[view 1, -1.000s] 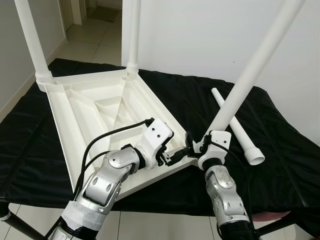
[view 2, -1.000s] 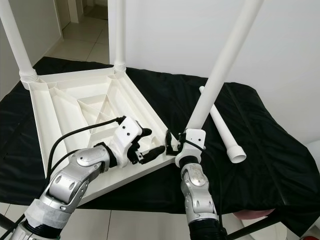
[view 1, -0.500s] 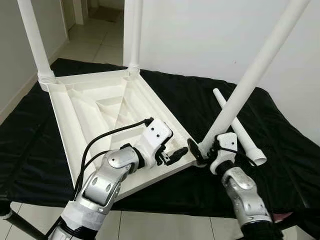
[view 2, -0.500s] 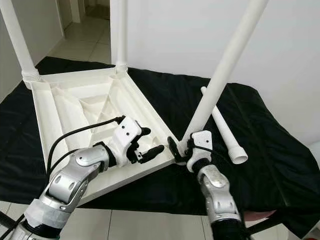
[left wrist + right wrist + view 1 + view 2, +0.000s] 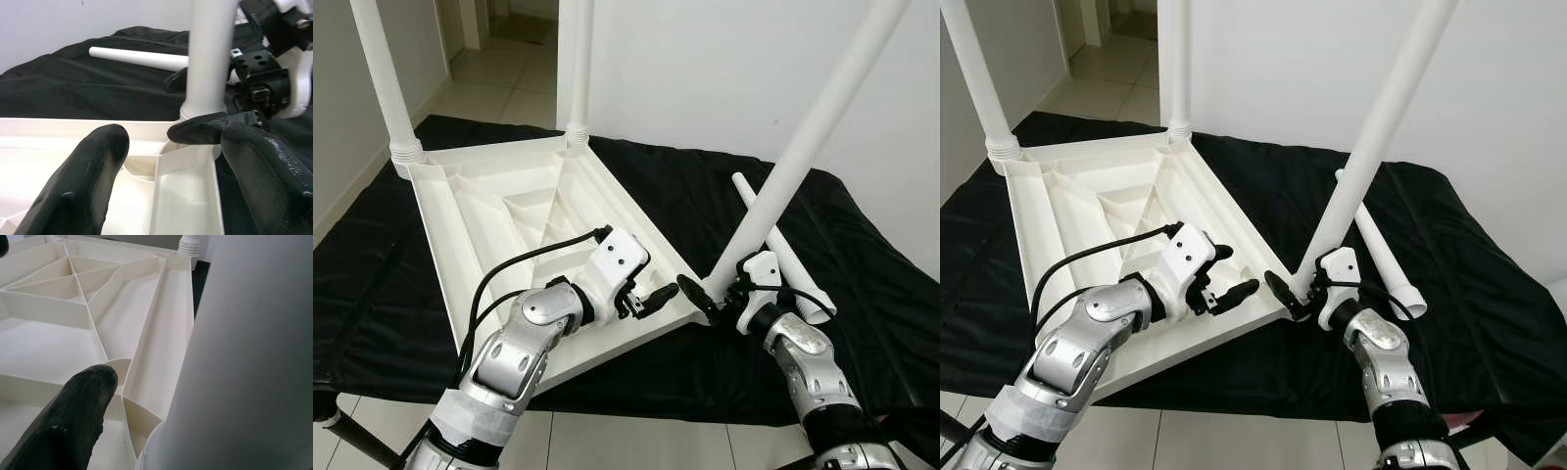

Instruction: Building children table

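On the black cloth-covered surface [image 5: 862, 284], a white plastic children's tabletop [image 5: 524, 230] is being kept upside down, ribbed underside up, with two white round legs [image 5: 384, 83] already standing in its far corners. At the near right corner of the tabletop, a third long white plastic leg [image 5: 803, 147] is standing about upright, its lower end sitting in or at the corner socket; whether it is seated cannot be told. The right gripper [image 5: 710, 297] is open around the base of this leg, one black finger [image 5: 73, 426] lying over the ribs. The left gripper [image 5: 651, 297] is being held just beside the same corner, above the tabletop's near edge, fingers [image 5: 83, 186] parted and holding nothing. A fourth loose white leg [image 5: 781, 250] is lying on the cloth towards the right edge of the surface.

As a judgement, tilting is the main risk: if the leg were to lean while being pushed or turned, it could jam or slip out. The unheld tabletop could also be levered towards the near edge.
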Motion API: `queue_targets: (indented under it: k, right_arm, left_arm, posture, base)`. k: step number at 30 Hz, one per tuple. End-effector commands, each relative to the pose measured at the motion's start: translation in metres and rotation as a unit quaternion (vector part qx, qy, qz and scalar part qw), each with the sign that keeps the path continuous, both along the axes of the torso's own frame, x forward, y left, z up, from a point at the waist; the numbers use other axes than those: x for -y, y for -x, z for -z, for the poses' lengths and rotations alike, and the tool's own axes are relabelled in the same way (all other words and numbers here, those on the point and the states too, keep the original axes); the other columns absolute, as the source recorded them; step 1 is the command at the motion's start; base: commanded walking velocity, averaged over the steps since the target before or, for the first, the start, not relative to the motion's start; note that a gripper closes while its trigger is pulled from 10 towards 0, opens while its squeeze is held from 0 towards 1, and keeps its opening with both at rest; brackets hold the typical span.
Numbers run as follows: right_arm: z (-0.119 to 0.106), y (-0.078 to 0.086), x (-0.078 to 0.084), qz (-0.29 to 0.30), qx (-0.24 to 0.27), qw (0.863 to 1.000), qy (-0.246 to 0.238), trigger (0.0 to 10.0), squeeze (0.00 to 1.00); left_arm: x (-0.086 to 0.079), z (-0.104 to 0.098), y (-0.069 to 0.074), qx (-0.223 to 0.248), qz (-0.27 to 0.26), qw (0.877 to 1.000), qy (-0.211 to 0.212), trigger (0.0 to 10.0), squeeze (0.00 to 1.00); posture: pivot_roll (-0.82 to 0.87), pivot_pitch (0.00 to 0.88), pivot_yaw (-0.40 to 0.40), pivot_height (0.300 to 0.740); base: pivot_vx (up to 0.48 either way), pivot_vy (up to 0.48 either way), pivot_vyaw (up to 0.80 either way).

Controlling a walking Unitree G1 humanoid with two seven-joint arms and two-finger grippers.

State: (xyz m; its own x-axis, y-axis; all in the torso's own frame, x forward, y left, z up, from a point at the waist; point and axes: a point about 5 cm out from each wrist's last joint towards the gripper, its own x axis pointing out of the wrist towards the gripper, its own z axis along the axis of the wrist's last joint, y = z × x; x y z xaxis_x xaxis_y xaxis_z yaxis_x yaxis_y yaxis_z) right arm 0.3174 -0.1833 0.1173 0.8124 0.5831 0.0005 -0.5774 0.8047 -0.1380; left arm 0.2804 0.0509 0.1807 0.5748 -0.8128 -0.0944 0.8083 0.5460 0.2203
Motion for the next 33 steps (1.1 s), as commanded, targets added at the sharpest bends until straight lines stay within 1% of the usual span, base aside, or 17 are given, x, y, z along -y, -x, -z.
queue_targets:
  k: [1,4,5,7,8,10,11,18,22,23,28,29,31,32,33]
  right_arm:
    - [0.002,-0.001,-0.001,-0.01,-0.005,1.0,0.015,10.0,0.0]
    - [0.004,-0.003,0.0,-0.014,-0.01,1.0,0.02,10.0,0.0]
    - [0.006,-0.003,0.0,-0.019,-0.012,1.0,0.021,5.9,0.0]
    - [0.007,-0.003,0.001,-0.022,-0.014,0.999,0.022,5.9,0.0]
    - [0.009,-0.004,0.002,-0.03,-0.018,0.999,0.019,0.3,0.0]
    - [0.01,-0.004,0.002,-0.032,-0.02,0.999,0.017,0.3,0.0]
    - [0.012,-0.003,0.001,-0.034,-0.028,0.999,0.011,0.0,0.0]
    - [0.019,0.0,0.001,-0.031,-0.043,0.999,-0.001,0.0,0.0]
    - [0.025,0.003,0.001,-0.008,-0.051,0.999,-0.012,0.0,0.0]
    - [0.027,0.003,0.0,-0.003,-0.055,0.998,-0.014,10.0,0.0]
    - [0.032,0.006,-0.003,0.011,-0.06,0.998,-0.017,10.0,0.0]
    - [0.033,0.007,-0.004,0.027,-0.062,0.998,-0.016,10.0,0.0]
    - [0.033,0.005,-0.003,0.08,-0.058,0.995,-0.011,10.0,0.0]
    - [0.033,0.005,-0.003,0.08,-0.058,0.995,-0.011,10.0,0.0]
    - [0.033,0.004,-0.002,0.1,-0.055,0.993,-0.008,10.0,0.0]
  left_arm:
    - [0.001,0.0,-0.001,0.008,-0.013,1.0,-0.005,10.0,0.0]
    - [0.0,-0.001,-0.001,0.008,-0.014,1.0,-0.004,10.0,0.0]
    - [0.0,-0.002,-0.001,0.009,-0.016,1.0,-0.003,10.0,0.0]
    - [0.0,-0.002,-0.001,0.009,-0.017,1.0,-0.003,10.0,0.0]
    - [0.0,-0.002,-0.001,0.009,-0.018,1.0,-0.003,10.0,0.0]
    - [0.0,-0.001,-0.001,0.009,-0.018,1.0,-0.003,10.0,0.0]
    - [0.0,-0.001,-0.001,0.009,-0.018,1.0,-0.003,10.0,0.0]
    - [0.001,-0.002,-0.001,0.01,-0.017,1.0,-0.002,10.0,0.0]
    - [0.002,-0.001,0.001,0.007,-0.011,1.0,-0.003,10.0,0.0]
    - [0.002,0.0,0.001,0.006,-0.011,1.0,-0.003,10.0,0.0]
    - [0.002,0.002,0.002,0.004,-0.012,1.0,-0.003,10.0,0.0]
    - [0.003,0.002,0.002,0.003,-0.013,1.0,-0.002,10.0,0.0]
    - [0.003,0.002,0.002,0.003,-0.014,1.0,0.0,10.0,0.0]
    - [0.003,0.002,0.002,0.003,-0.014,1.0,0.0,10.0,0.0]
    - [0.004,0.002,0.002,0.003,-0.014,1.0,0.001,10.0,0.0]
  posture:
    - [0.05,0.0,-0.097,0.74]
    - [0.06,0.0,-0.101,0.74]
    - [0.06,0.0,-0.103,0.74]
    - [0.06,0.0,-0.104,0.74]
    - [0.06,0.0,-0.104,0.74]
    - [0.06,0.0,-0.104,0.74]
    - [0.06,0.0,-0.105,0.74]
    - [0.05,0.0,-0.098,0.74]
    - [0.04,0.0,-0.095,0.74]
    - [0.04,0.0,-0.098,0.74]
    - [0.04,0.0,-0.102,0.74]
    - [0.04,0.0,-0.104,0.74]
    - [0.04,0.0,-0.108,0.74]
    - [0.04,0.0,-0.108,0.74]
    - [0.04,0.0,-0.108,0.74]
  base:
    - [0.0,0.0,0.0]
    - [0.0,0.0,0.0]
    - [0.0,0.0,0.0]
    - [0.0,0.0,0.0]
    - [0.0,0.0,0.0]
    - [0.0,0.0,0.0]
    - [0.0,0.0,0.0]
    - [0.0,0.0,0.0]
    - [0.0,0.0,0.0]
    - [0.0,0.0,0.0]
    - [0.0,0.0,0.0]
    - [0.0,0.0,0.0]
    - [0.0,0.0,0.0]
    - [0.0,0.0,0.0]
    - [0.0,0.0,0.0]
